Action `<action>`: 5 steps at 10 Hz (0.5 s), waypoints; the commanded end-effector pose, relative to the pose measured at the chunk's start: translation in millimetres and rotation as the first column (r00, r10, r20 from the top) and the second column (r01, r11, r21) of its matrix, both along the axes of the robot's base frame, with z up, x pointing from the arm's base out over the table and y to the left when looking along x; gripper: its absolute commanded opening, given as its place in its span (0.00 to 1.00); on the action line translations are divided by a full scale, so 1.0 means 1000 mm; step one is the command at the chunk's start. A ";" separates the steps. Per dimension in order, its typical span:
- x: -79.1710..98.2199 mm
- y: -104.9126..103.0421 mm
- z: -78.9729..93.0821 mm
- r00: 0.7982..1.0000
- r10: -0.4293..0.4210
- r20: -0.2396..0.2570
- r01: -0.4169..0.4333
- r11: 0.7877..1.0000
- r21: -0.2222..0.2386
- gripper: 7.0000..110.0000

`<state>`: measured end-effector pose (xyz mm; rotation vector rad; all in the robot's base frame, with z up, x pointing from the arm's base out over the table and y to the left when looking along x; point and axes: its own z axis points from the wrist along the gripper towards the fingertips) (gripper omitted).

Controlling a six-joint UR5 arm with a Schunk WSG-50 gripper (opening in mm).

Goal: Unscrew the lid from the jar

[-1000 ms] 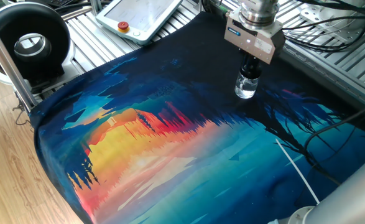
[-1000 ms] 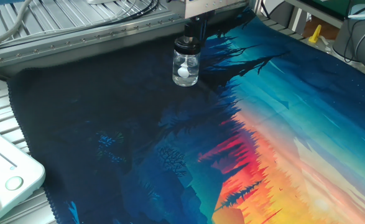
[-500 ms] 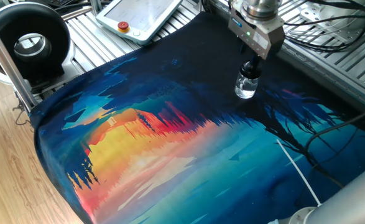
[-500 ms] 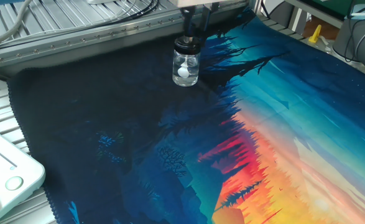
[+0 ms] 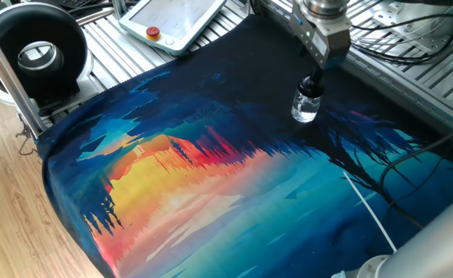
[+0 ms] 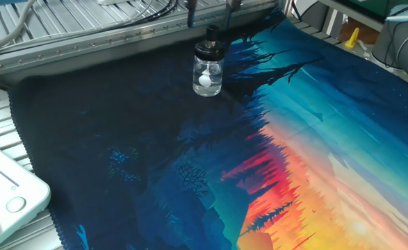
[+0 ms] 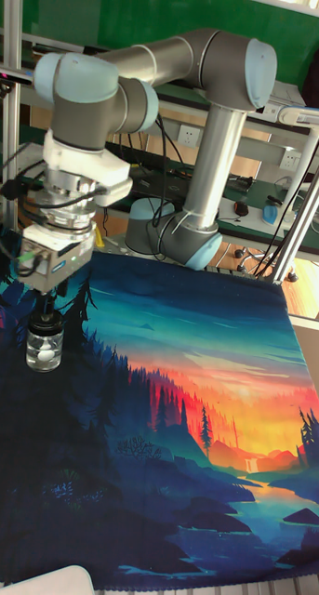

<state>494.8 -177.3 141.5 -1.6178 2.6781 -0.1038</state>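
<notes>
The hand (image 6: 209, 8) has opened and risen off the lid (image 6: 210, 43).

Directly beneath the claw (image 7: 47, 299): the jar (image 5: 305, 106), upright on the mat (image 5: 234, 185), with the lid (image 6: 210, 47) on top and close under the fingertips. Spread out under and in front of the claw: the mat, over the bench (image 5: 411, 73). Well off to one side: a pendant (image 5: 176, 19) and a round fan (image 5: 35, 54).
</notes>
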 end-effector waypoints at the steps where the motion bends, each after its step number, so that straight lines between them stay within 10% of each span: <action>1: -0.002 0.001 -0.014 0.959 -0.274 -0.065 0.281 0.951 0.130 0.36; 5: -0.001 0.000 -0.012 0.952 -0.296 -0.078 0.304 0.942 0.144 0.36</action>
